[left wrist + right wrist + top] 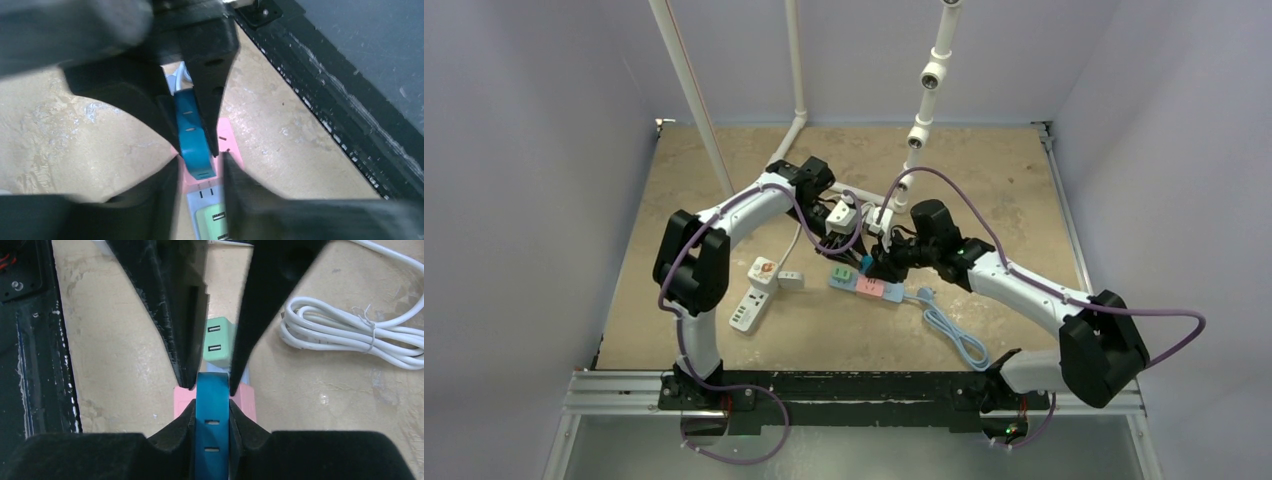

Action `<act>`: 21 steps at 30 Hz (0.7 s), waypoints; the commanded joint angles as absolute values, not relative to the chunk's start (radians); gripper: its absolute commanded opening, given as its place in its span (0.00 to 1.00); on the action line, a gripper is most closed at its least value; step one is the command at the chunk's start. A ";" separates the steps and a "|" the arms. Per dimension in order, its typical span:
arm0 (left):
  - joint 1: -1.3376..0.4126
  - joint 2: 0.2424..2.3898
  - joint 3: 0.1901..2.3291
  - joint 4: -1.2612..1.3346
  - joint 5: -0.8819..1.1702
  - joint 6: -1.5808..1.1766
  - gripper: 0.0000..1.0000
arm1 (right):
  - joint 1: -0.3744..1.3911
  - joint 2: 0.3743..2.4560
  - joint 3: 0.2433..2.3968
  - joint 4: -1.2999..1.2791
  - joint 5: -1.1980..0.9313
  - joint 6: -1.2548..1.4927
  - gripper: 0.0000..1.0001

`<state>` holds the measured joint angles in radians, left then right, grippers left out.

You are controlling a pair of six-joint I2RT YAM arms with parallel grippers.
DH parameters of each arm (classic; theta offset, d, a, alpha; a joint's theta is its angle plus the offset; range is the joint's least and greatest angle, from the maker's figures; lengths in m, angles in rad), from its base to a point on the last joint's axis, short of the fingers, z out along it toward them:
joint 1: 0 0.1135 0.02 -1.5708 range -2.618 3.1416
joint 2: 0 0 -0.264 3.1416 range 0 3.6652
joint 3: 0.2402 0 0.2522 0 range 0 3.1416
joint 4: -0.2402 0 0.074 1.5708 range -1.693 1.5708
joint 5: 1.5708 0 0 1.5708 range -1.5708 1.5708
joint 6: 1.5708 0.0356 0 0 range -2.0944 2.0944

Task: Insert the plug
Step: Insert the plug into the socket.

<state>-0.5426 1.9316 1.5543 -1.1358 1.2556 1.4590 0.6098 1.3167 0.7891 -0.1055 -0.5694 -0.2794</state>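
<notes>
- The blue plug (192, 135) stands over the pink section of the power strip (870, 288), which lies near the middle of the tabletop (994, 190).
- The right hand (212, 412) is pressed against the plug's two sides, pinching its body with no gap showing.
- The left hand (200, 160) is partly open and opening, its fingertips (186, 380) on either side of the plug's other end.
- The two hands meet tip to tip above the strip, with the plug between them.
- The prongs are not in the socket.
- The strip's green section (220, 342), with two small ports, lies just beyond the plug.
- A coiled light-blue cable (345, 332) lies beside the strip, towards the tabletop's right edge.
</notes>
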 commanded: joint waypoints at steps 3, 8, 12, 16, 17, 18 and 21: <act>-0.515 1.886 1.463 -1.067 1.280 1.371 0.87 | 0.603 1.330 0.904 -0.189 -0.584 -0.392 0.00; -0.458 1.844 1.317 -1.002 1.260 1.361 0.99 | 0.603 1.327 0.915 -0.217 -0.616 -0.445 0.00; -0.438 1.829 1.244 -0.739 1.207 1.141 0.99 | 0.604 1.328 0.915 -0.234 -0.623 -0.468 0.00; -0.428 1.824 1.205 -0.554 1.164 1.025 0.96 | 0.603 1.310 0.905 -0.237 -0.613 -0.487 0.00; -0.428 1.823 1.199 -0.531 1.159 1.011 0.94 | 0.604 1.299 0.894 -0.225 -0.608 -0.488 0.00; -0.428 1.822 1.191 -0.500 1.155 0.997 0.93 | 0.604 1.291 0.887 -0.213 -0.600 -0.489 0.00; -0.429 1.826 1.179 -0.423 1.144 0.958 0.88 | 0.604 1.276 0.870 -0.182 -0.592 -0.486 0.00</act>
<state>-0.4362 1.8603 1.1954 -0.6018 1.1549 1.0618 0.6056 1.3270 0.8749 -0.2317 -0.5926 -0.4641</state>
